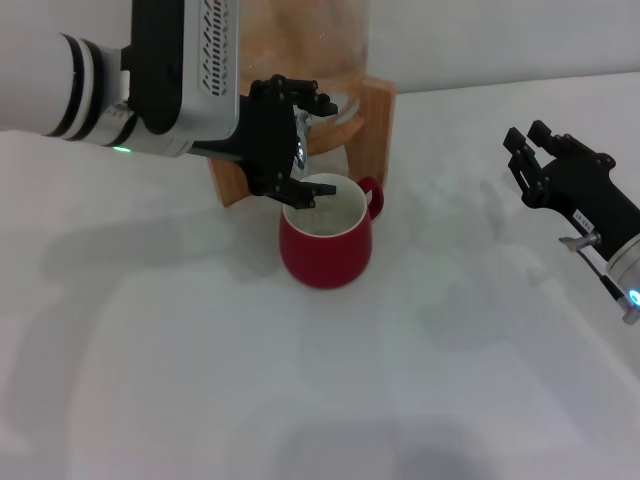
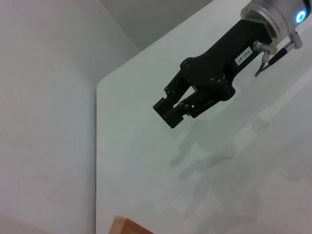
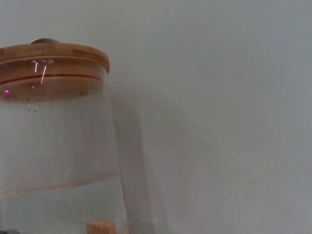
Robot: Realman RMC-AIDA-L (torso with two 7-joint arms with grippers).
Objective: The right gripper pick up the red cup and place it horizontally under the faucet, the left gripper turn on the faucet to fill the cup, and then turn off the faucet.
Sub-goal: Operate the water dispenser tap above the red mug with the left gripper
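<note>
The red cup (image 1: 325,248) stands upright on the white table, its white inside showing and its handle turned to the far right. Just above its far-left rim, the chrome faucet (image 1: 300,151) sticks out from the dispenser. My left gripper (image 1: 303,140) is open around the faucet, with black fingers above and below it; whether they touch it I cannot tell. My right gripper (image 1: 528,160) hovers mostly closed and empty at the right, well away from the cup. The left wrist view shows that right gripper (image 2: 174,111) over bare table.
A glass water dispenser (image 1: 300,40) sits on a wooden stand (image 1: 375,110) behind the cup. Its jar (image 3: 53,141) with a wooden lid (image 3: 53,52) fills the left of the right wrist view. The white table (image 1: 300,400) spreads in front.
</note>
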